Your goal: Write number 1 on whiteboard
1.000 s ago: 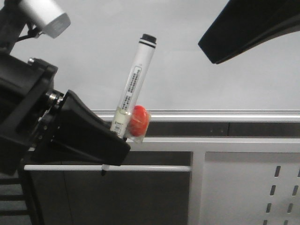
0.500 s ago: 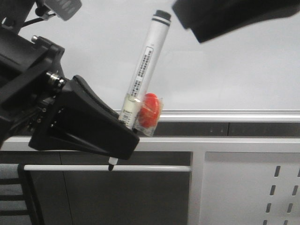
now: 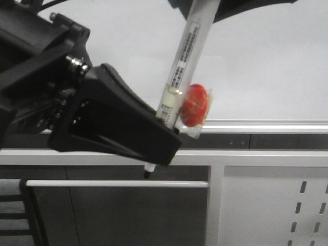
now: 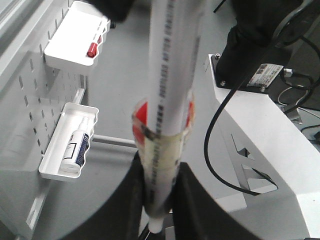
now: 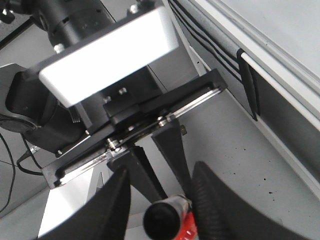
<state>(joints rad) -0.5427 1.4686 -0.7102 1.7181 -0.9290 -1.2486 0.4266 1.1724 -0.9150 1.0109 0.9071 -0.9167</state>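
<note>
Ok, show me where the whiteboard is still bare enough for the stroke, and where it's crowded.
Bare: the whiteboard right of the marker, above the silver rail. A smaller wedge shows between the marker and the left tool. Crowded: the left side, covered by that arm, and top centre, where the right tool straddles the marker's cap.

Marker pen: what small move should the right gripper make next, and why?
Probably shut the right gripper on the marker pen. Its open fingers stand on either side of the pen's black rear end, while the left gripper clamps the pen near its tip, which points down, below the whiteboard. A handover seems needed before writing.
</note>
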